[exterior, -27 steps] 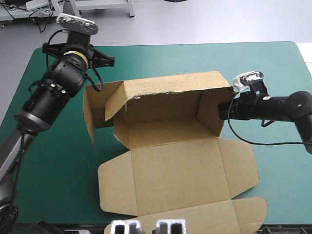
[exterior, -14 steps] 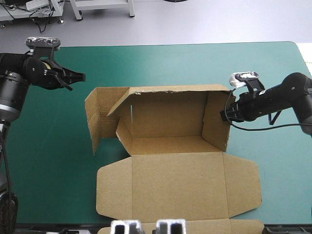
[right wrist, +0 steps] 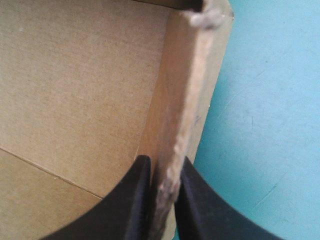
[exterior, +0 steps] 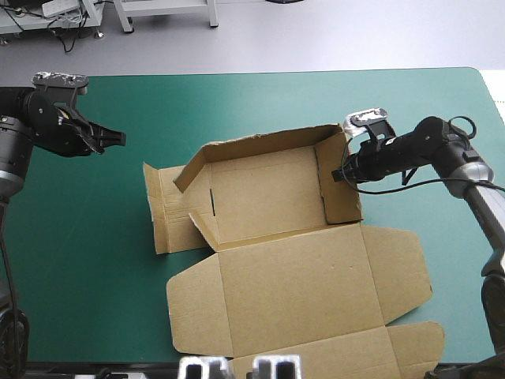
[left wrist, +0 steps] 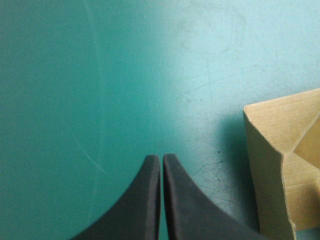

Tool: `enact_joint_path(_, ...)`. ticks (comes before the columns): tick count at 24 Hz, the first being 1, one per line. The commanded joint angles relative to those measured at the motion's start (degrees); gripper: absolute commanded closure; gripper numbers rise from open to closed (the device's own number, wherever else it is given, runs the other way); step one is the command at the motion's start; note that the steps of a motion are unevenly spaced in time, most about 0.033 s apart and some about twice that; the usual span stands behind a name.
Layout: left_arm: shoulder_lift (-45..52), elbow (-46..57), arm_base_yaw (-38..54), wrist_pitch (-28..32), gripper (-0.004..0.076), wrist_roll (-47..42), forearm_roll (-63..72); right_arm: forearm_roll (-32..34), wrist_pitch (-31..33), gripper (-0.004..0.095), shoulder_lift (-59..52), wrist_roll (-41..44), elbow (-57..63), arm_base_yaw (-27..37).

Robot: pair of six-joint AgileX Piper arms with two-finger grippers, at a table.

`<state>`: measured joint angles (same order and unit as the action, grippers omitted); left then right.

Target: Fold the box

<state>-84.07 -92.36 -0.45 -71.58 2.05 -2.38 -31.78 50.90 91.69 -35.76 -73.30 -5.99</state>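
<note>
Teal-green cover (exterior: 276, 103) under brown box (exterior: 300, 292); right gripper (right wrist: 162, 164) opens around seemingly upright end wall (exterior: 341, 193); left gripper (left wrist: 161, 159) closed, apart.

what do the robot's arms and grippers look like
Both arms are built of rounded, cylindrical segments. The left arm is thick and black in the part that shows. The right arm is slimmer, black near the wrist, with a silver-grey link farther back. The left gripper and right gripper each have two broad matte black fingers, curved like fins and tapering to narrow tips.
</note>
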Motion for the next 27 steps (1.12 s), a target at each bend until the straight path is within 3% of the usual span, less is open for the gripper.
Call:
enact_joint_path(1,2.03,-2.02,0.12,-0.25,0.0715,0.78,0.02,0.23,-3.82,0.0546,-1.74,-4.32,-1.24,-0.27)
enact_joint_path(8,0.84,-2.02,0.12,-0.25,0.0715,1.60,0.02,3.56,-1.72,0.0521,-2.68,-3.44,-12.96,-0.27)
enact_joint_path(11,0.07,-2.02,0.12,-0.18,0.0715,1.60,0.02,9.46,4.45,0.0521,-3.94,2.48,-21.46,-0.27)
enact_joint_path(15,-0.14,-2.02,0.00,-0.30,0.0715,1.60,0.02,10.28,16.22,0.0522,-4.62,13.23,-25.84,-0.27)
enact_joint_path(17,-0.14,-2.02,0.00,-1.96,0.0715,1.60,0.28,11.70,19.38,0.0522,-3.68,14.38,-25.84,-0.27)
enact_joint_path(20,-0.14,-2.02,0.00,-2.45,0.0715,1.60,0.31,13.29,20.40,0.0522,-1.36,14.76,-25.84,-0.27)
enact_joint_path(27,-0.14,-2.02,0.00,-2.45,0.0715,1.60,1.32,10.01,20.92,0.0522,6.66,14.91,-25.84,-0.27)
